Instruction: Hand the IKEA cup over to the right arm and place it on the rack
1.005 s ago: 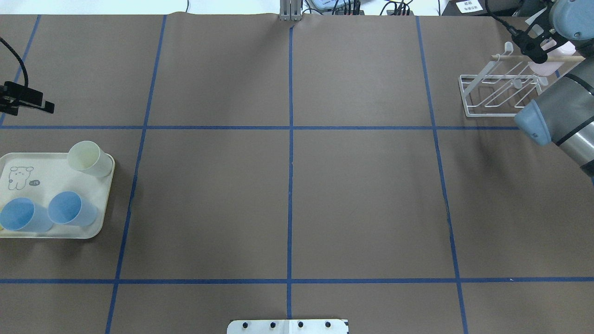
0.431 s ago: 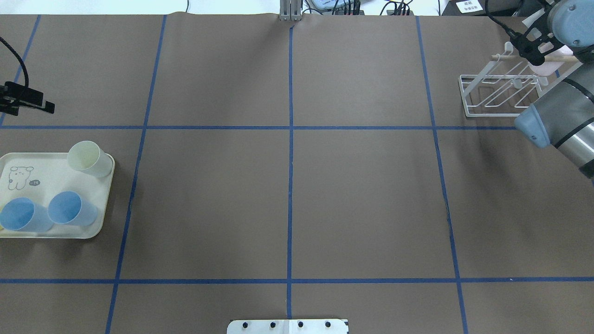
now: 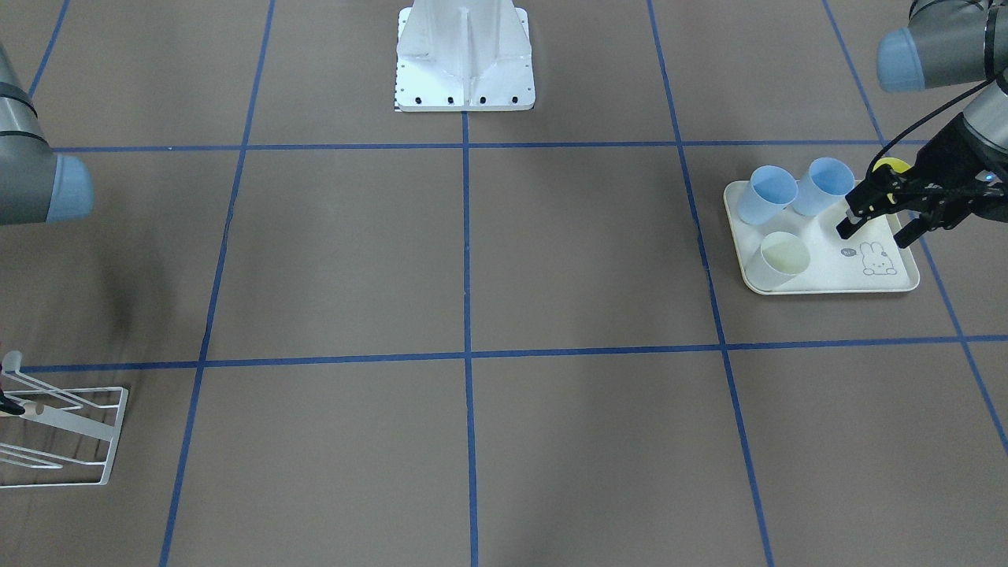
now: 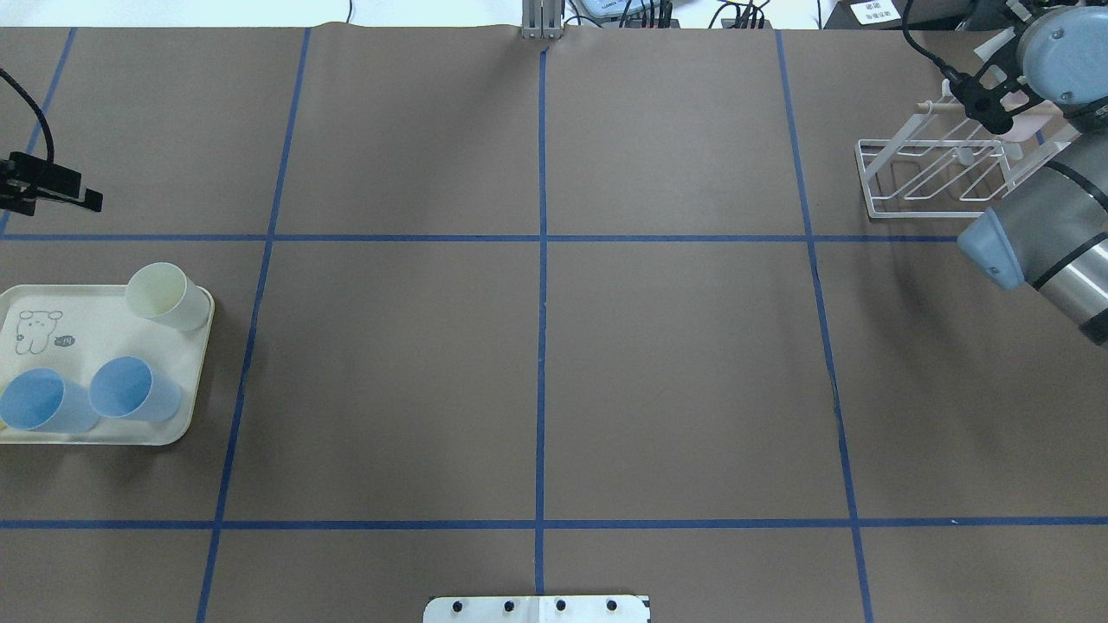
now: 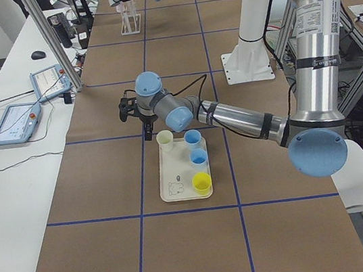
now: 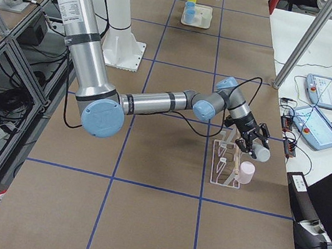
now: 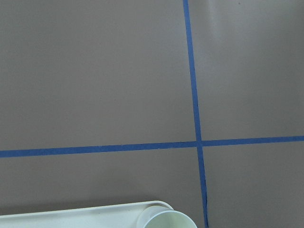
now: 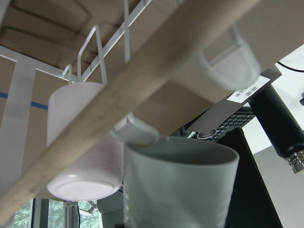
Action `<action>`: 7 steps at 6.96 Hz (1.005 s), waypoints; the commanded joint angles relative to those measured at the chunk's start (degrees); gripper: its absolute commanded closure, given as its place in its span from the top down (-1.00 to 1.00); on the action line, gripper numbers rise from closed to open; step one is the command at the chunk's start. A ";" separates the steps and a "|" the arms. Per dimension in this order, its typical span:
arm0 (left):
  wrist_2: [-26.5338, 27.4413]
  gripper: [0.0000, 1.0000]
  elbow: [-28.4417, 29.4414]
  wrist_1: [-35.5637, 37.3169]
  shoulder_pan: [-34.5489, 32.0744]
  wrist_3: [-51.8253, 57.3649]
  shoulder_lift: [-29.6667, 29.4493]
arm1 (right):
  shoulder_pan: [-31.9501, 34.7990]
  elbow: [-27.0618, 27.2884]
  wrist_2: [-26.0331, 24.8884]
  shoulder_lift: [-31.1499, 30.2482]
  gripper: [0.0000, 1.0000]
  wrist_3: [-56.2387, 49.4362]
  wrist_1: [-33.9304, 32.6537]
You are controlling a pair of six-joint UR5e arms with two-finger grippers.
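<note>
My right gripper [image 6: 252,144] is at the white wire rack [image 4: 874,186] in the far right corner, shut on a pale grey IKEA cup [image 6: 261,153]. In the right wrist view that cup [image 8: 180,185] fills the lower middle, its rim just under the rack's wooden dowel [image 8: 142,80] and close to a white prong. A pink cup [image 6: 246,172] hangs upside down on the rack. My left gripper [image 3: 876,231] hovers open and empty over the tray's [image 3: 827,268] outer end.
The cream rabbit-print tray [image 4: 95,333] holds a cream cup [image 4: 164,294], two blue cups [image 4: 130,388] and a yellow cup [image 3: 890,167]. The robot's white base [image 3: 465,55] stands mid-table. Behind the rack, monitors and cables lie on a side desk [image 6: 318,123].
The right wrist and gripper have sunk a little and shifted slightly toward the near edge of the table. The left arm and the tray's cups have not moved.
</note>
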 commanded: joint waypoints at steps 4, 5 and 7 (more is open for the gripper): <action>-0.03 1.00 0.47 -0.29 0.09 0.00 -0.09 | -0.84 0.10 -1.44 -0.13 -0.56 -0.96 0.00; -0.03 1.00 0.47 -0.29 0.09 0.00 -0.09 | -0.84 0.10 -1.44 -0.22 -0.56 -2.45 0.09; -0.03 1.00 0.55 -0.29 0.18 0.00 -0.09 | -0.84 0.10 -3.71 -0.13 -0.55 -5.61 0.09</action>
